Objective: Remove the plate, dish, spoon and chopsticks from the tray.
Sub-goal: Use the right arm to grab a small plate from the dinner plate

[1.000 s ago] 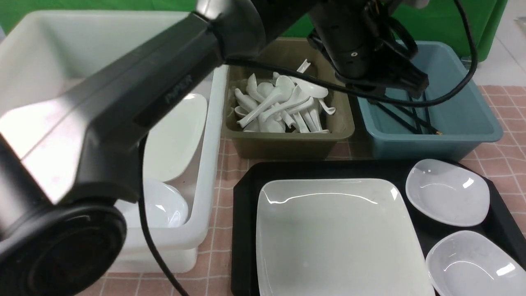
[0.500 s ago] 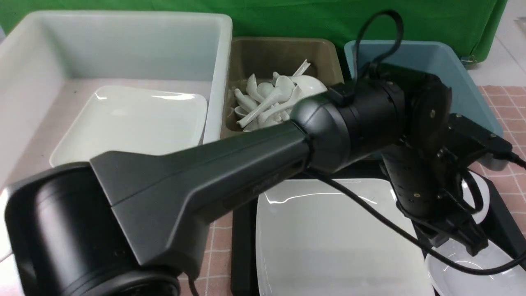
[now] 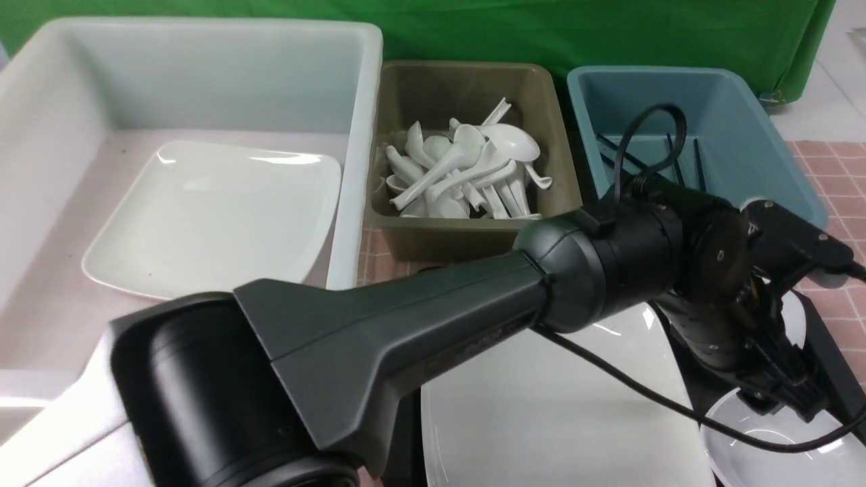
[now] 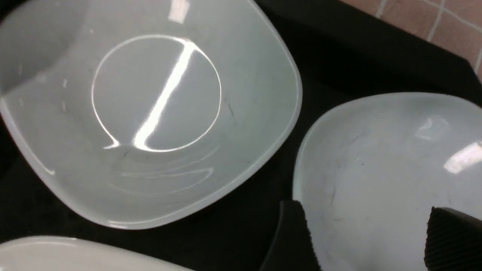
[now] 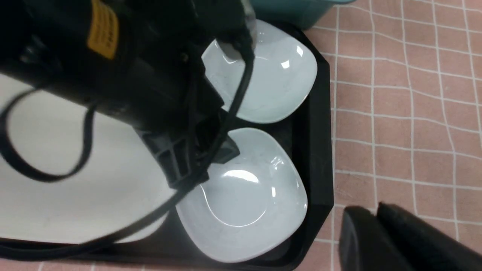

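The black tray (image 3: 827,346) holds the large white plate (image 3: 541,412) and two small white dishes. My left gripper (image 3: 788,399) is open and empty just above the near dish (image 3: 764,453). In the left wrist view its fingers (image 4: 293,237) straddle that dish's rim (image 4: 388,162), next to the far dish (image 4: 158,113). My right gripper (image 5: 371,214) is shut and empty over the pink cloth beside the tray (image 5: 320,150). Several white spoons (image 3: 467,176) lie in the brown bin, and black chopsticks (image 3: 676,159) in the blue bin. I see none on the tray.
A white translucent tub (image 3: 352,135) at the left holds another white square plate (image 3: 216,216). The brown bin (image 3: 473,240) and the blue bin (image 3: 764,155) stand behind the tray. My left arm (image 3: 406,352) spans the front view and hides part of the tray.
My left arm has swung from over the blue bin down to the tray's right side. Its open gripper now hangs over the near dish.
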